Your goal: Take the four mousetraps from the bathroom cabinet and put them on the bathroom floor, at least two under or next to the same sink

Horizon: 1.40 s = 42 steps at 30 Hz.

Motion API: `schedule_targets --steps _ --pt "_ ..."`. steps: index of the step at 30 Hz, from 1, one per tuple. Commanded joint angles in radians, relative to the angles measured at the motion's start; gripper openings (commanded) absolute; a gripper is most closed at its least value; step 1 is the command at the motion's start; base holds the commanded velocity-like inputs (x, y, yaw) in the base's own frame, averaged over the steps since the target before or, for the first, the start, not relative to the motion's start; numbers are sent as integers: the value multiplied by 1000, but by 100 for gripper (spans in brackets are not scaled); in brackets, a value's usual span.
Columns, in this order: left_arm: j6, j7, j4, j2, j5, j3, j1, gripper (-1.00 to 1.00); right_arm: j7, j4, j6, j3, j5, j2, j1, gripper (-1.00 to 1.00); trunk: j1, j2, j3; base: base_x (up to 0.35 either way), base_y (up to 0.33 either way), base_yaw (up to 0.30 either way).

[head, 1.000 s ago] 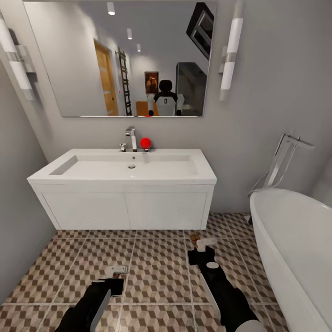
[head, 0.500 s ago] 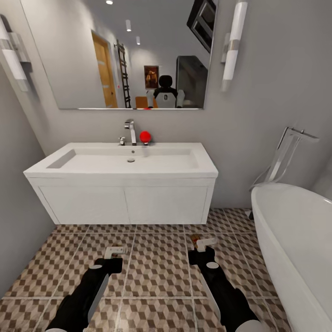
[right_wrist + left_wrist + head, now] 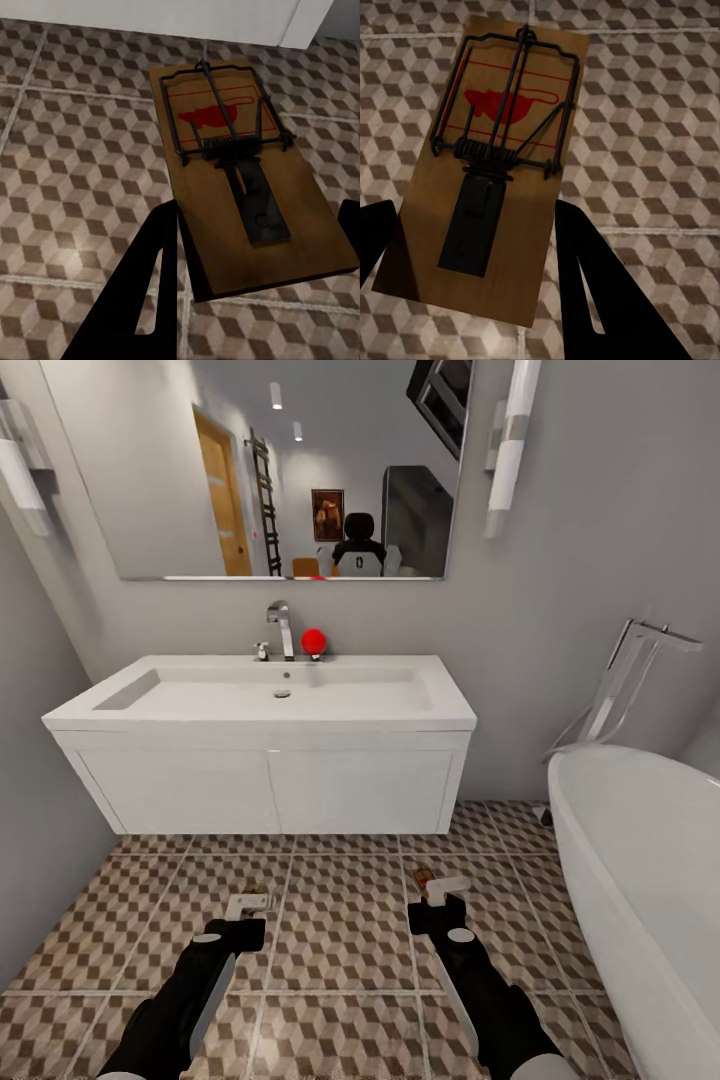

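Wrist views show us both jaws clamped on the edges of a mousetrap point(image 3: 484, 172), stiff light board best held there.

the robot's 2 arms are glossy black, rounded segments, each with a pale grey-white panel running along its forearm, and the black-and-white left gripper point(image 3: 248, 908) and black-and-white right gripper point(image 3: 441, 887) both end in small white finger parts on a black, blocky wrist housing. a round white disc sits on top of the right wrist. in the wrist views the fingers point(image 3: 607, 300) appear as flat, matte black wedges with angular edges.
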Motion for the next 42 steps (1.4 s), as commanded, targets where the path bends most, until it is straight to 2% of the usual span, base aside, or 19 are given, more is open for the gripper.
schedule_targets --steps 1,32,38,42 --pt "0 2 0 0 -4 -1 0 -100 -3 0 0 0 -1 0 0 -100 4 -7 -5 0 0 0" --pt "-1 2 -2 0 -4 -1 0 -100 -2 0 -1 1 -1 0 0 -100 123 -224 -150 0 0 0" --pt "-2 2 0 0 -4 -2 0 -100 2 0 -15 4 -1 -1 0 -100 146 -266 -178 0 0 0" --pt "-3 2 0 0 -4 -2 0 -100 4 0 -55 6 -1 -3 0 -100 161 -294 -197 0 0 0"
